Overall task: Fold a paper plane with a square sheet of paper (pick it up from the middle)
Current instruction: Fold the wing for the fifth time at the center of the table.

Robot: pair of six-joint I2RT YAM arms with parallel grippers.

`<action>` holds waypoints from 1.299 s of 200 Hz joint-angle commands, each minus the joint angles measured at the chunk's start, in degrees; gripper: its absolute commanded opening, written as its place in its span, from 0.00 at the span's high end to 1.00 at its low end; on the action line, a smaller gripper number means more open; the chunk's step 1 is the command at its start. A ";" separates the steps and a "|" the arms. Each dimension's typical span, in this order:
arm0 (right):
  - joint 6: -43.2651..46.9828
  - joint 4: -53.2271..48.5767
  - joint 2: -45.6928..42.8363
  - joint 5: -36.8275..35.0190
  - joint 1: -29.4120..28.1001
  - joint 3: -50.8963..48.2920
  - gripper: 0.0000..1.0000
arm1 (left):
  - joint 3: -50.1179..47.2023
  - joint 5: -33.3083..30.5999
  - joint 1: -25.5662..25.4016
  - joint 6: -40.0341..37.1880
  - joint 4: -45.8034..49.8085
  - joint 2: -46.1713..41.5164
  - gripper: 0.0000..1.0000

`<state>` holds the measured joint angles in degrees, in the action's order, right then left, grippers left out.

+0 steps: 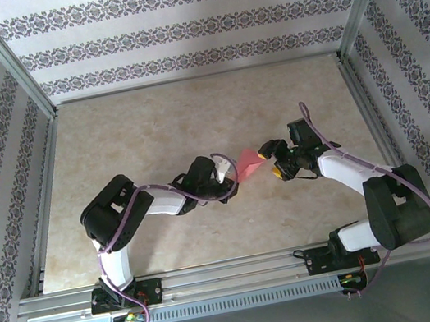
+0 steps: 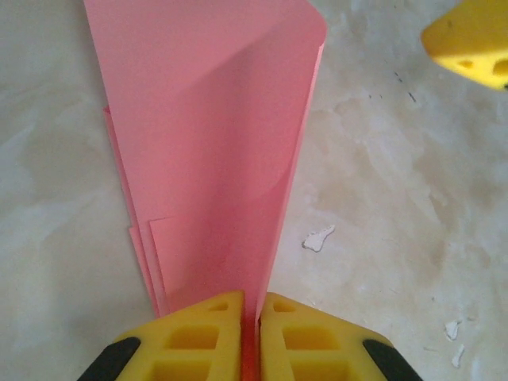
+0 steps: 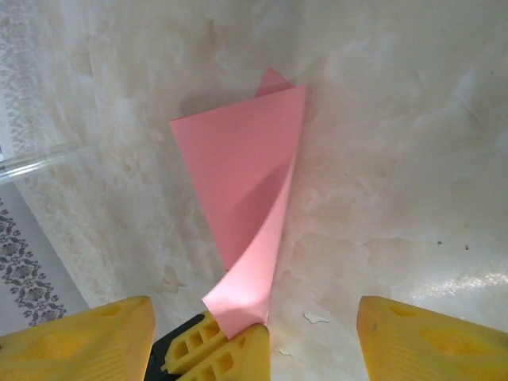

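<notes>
The pink paper plane (image 2: 206,143) is a tapered, layered fold with one flap curling loose. It is held just above the table. My left gripper (image 2: 254,317) is shut on its narrow end, and the paper fans out away from the yellow fingers. In the top view the plane (image 1: 247,164) lies between my left gripper (image 1: 230,176) and my right gripper (image 1: 272,162). The right gripper (image 3: 254,313) stands open, its yellow fingers (image 3: 432,337) wide apart on either side of the plane (image 3: 246,167) and not touching it.
The beige marbled table (image 1: 190,115) is fenced by aluminium rails (image 1: 45,191) and patterned walls. Small white flecks (image 2: 319,238) lie on the surface near the paper. One finger of the right gripper (image 2: 470,40) shows at the top right of the left wrist view.
</notes>
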<state>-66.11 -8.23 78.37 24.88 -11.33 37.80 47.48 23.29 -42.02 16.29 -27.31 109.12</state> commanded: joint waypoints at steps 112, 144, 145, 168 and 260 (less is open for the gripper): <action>6.33 4.03 -0.77 1.92 -0.05 -1.76 0.32 | 1.38 8.88 3.88 22.08 -0.77 2.02 0.94; 7.61 6.18 0.52 3.64 -1.17 -1.51 0.33 | 1.29 8.62 3.95 23.66 -0.27 2.20 0.94; 7.68 6.24 0.54 3.70 -1.20 -1.51 0.33 | 1.29 8.62 3.96 23.72 -0.24 2.22 0.94; 10.04 7.59 2.65 5.47 -2.65 -0.52 0.35 | 1.12 8.78 4.38 26.08 -0.65 2.20 0.94; 19.42 17.28 9.16 9.11 -7.45 0.91 0.61 | 0.37 9.49 5.98 35.11 -0.95 3.47 0.95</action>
<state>-50.43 5.21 85.71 32.38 -17.91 37.01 47.99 32.49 -37.10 47.88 -27.94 110.74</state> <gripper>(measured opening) 0.411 0.057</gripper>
